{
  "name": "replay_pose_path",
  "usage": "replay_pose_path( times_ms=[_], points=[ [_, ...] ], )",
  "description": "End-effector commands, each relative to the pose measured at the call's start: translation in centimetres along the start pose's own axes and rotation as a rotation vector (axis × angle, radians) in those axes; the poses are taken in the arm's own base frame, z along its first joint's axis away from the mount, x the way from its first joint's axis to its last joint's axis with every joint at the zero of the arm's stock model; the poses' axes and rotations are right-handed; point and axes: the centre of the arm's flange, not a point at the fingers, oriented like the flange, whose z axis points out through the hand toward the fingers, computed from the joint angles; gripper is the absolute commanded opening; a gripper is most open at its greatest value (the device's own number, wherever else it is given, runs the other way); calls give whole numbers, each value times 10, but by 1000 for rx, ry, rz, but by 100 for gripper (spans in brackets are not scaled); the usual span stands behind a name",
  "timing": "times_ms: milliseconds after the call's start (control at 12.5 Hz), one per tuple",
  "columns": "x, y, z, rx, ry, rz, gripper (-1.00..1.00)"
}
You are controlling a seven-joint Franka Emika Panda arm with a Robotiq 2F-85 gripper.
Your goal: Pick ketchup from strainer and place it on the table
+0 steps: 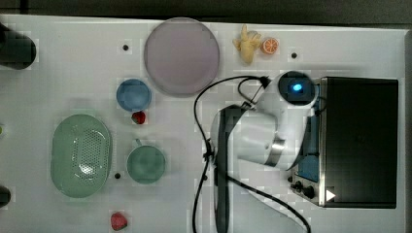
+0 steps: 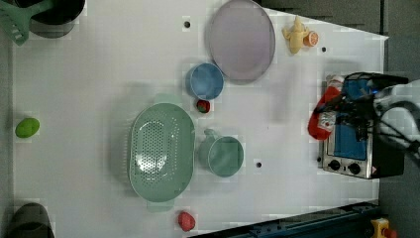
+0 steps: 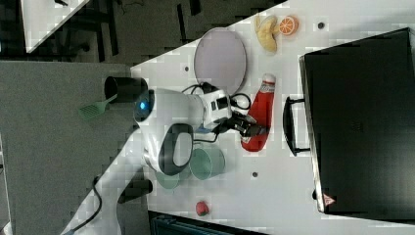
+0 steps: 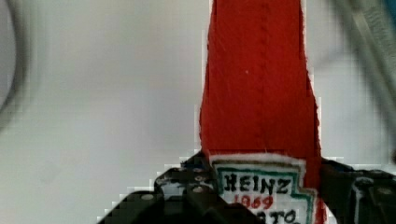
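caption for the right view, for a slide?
End effector grips the ketchup over the table, beside the black case.

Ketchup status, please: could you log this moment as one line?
ketchup: gripped at label by fingers | strainer: empty | location: near black box | placed on table: unclear
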Motion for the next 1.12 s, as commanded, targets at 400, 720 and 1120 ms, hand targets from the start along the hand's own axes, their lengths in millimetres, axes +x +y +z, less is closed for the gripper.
replay_pose_path(
  times_ms=[400, 720, 1120],
  points=[
    [-46, -82, 47, 20, 34, -203, 69],
    [-34, -84, -11, 54, 136, -196, 100],
    [-8, -88, -158, 106, 257, -54, 100]
  ],
)
